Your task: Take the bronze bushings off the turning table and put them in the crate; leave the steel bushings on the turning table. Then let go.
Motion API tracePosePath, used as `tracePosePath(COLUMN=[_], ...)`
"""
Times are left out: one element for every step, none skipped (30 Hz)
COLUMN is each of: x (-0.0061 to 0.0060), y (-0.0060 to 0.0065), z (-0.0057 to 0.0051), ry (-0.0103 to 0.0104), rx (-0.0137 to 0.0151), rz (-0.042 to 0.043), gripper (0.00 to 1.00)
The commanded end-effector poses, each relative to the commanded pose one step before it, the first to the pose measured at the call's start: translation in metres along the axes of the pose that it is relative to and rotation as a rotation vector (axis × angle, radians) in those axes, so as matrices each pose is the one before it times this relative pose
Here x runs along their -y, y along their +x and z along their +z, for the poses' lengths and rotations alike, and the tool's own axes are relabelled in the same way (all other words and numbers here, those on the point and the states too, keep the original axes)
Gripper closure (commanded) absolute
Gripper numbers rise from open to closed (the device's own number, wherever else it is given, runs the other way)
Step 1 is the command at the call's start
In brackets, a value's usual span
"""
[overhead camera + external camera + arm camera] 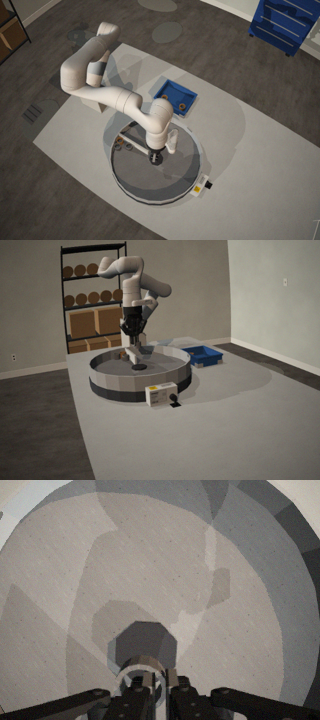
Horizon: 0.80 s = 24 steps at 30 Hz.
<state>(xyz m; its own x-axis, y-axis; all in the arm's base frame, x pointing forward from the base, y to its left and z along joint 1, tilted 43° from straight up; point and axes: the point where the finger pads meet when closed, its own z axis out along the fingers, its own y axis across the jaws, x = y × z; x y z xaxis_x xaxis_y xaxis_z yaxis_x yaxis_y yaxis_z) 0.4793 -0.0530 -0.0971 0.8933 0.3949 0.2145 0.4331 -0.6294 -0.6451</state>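
My gripper point(154, 157) point(135, 342) point(160, 683) is shut on the wall of a grey steel bushing point(138, 344) point(142, 661), above the hub of the turning table point(144, 175) point(113, 369) point(150, 555). A bronze bushing point(119, 143) point(122, 354) stands on the turning table by the white bar's outer end. One steel bushing point(117, 149) point(116, 356) stands close beside it, another steel bushing point(128, 149) point(125, 358) nearer the hub. The blue crate point(183, 88) point(210, 360) holds two bronze bushings; one point(182, 109) is in full view, the other point(164, 95) is partly behind the arm.
A white bar point(136, 145) point(131, 355) stands across the turning table from near the rim to near the hub point(139, 367) point(150, 642). A raised rim point(129, 382) surrounds the table. A white box point(199, 186) point(160, 395) with a small black device point(208, 184) point(173, 398) stands outside it.
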Motion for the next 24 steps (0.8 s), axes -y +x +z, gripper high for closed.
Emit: tracePosePath(x=[0.00013, 0.00008, 0.00008, 0.00008, 0.0, 0.0, 0.0, 0.0, 0.0, 0.0, 0.0, 0.0, 0.0, 0.0, 0.0, 0.0, 0.00006, 0.00008, 0.00008, 0.00008, 0.00008, 0.0, 0.0, 0.0], y=[0.00002, 0.00009, 0.00009, 0.00009, 0.0, 0.0, 0.0, 0.0, 0.0, 0.0, 0.0, 0.0, 0.0, 0.0, 0.0, 0.0, 0.00009, 0.00009, 0.00009, 0.00009, 0.00009, 0.0, 0.0, 0.0], z=[0.00829, 0.00502, 0.00502, 0.00502, 0.0, 0.0, 0.0, 0.0, 0.0, 0.0, 0.0, 0.0, 0.0, 0.0, 0.0, 0.0, 0.00495, 0.00502, 0.00502, 0.00502, 0.00502, 0.0, 0.0, 0.0], ry=[-0.00001, 0.00001, 0.00001, 0.00001, 0.0, 0.0, 0.0, 0.0, 0.0, 0.0, 0.0, 0.0, 0.0, 0.0, 0.0, 0.0, -0.00012, 0.00001, 0.00001, 0.00001, 0.00001, 0.0, 0.0, 0.0], rx=[-0.00006, 0.0002, 0.0002, 0.0002, 0.0, 0.0, 0.0, 0.0, 0.0, 0.0, 0.0, 0.0, 0.0, 0.0, 0.0, 0.0, 0.0002, 0.0002, 0.0002, 0.0002, 0.0002, 0.0, 0.0, 0.0], rz=[-0.00043, -0.00025, -0.00025, -0.00025, 0.0, 0.0, 0.0, 0.0, 0.0, 0.0, 0.0, 0.0, 0.0, 0.0, 0.0, 0.0, -0.00026, -0.00025, -0.00025, -0.00025, -0.00025, 0.0, 0.0, 0.0], gripper=[1.0, 1.0, 1.0, 1.0, 1.0, 1.0, 1.0, 1.0, 1.0, 1.0, 1.0, 1.0, 1.0, 1.0, 1.0, 1.0, 1.0, 1.0, 1.0, 1.0, 1.0, 1.0, 1.0, 1.0])
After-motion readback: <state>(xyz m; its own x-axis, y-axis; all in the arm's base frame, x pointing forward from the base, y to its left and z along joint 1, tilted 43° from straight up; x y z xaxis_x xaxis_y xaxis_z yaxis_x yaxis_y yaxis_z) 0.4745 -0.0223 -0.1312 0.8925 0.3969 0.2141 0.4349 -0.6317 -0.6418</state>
